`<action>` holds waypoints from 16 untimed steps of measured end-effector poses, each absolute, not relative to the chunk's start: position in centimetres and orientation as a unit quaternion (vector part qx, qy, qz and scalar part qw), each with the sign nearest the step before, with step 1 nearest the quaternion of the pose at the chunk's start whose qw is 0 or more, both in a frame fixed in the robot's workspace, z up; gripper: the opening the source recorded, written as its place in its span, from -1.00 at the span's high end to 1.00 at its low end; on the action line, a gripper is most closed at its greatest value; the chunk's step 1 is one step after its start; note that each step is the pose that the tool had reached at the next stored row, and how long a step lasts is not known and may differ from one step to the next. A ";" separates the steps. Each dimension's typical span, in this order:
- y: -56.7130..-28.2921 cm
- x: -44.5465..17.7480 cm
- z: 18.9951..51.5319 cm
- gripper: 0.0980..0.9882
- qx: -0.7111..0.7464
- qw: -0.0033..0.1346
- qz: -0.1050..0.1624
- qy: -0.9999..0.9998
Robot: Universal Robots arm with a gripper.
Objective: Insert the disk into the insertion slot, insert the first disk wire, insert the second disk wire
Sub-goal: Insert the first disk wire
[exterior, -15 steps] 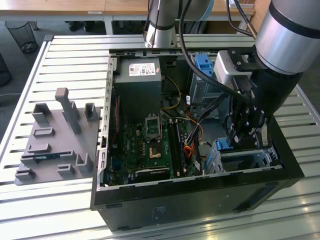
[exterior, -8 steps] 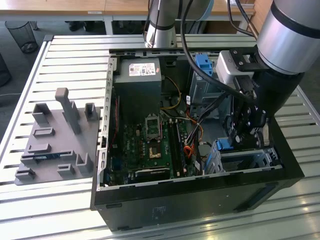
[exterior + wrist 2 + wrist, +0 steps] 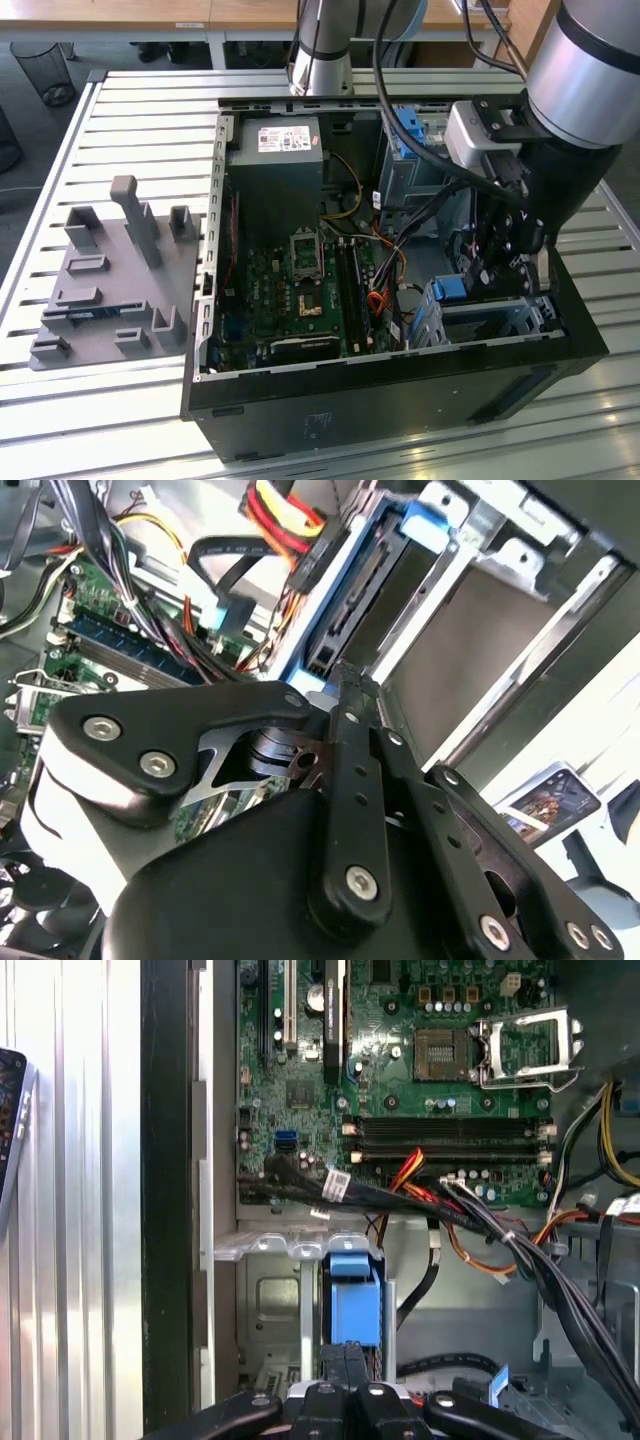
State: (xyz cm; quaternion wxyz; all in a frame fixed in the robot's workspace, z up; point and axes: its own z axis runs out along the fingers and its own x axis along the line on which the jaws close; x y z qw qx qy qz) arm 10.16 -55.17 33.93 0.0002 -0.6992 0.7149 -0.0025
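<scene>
The disk sits in the insertion slot (image 3: 500,318), a low silver cage at the case's front corner on the exterior view's right. Its blue carrier (image 3: 450,290) shows at the cage mouth. In the second wrist view the disk's dark side with its blue frame (image 3: 350,595) lies inside the cage (image 3: 480,630). My gripper (image 3: 345,1358) is shut, fingertips together just short of the carrier's blue end (image 3: 355,1300). A red-yellow-black wire plug (image 3: 300,535) and a flat black cable with a blue tip (image 3: 228,608) hang loose beside the disk.
The open case holds a green motherboard (image 3: 290,290), a grey power supply (image 3: 275,170) and a taller bay with a blue latch (image 3: 410,140). Black cable bundles (image 3: 560,1270) cross near the cage. A grey fixture plate (image 3: 110,290) lies on the slatted table at the exterior view's left.
</scene>
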 end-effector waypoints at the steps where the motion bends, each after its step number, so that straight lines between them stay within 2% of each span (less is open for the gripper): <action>1: -55.2 10.3 33.9 0.98 -0.699 0.000 -0.003 0.715; 16: -55.2 11.3 34.0 0.98 -0.699 0.000 -0.002 0.715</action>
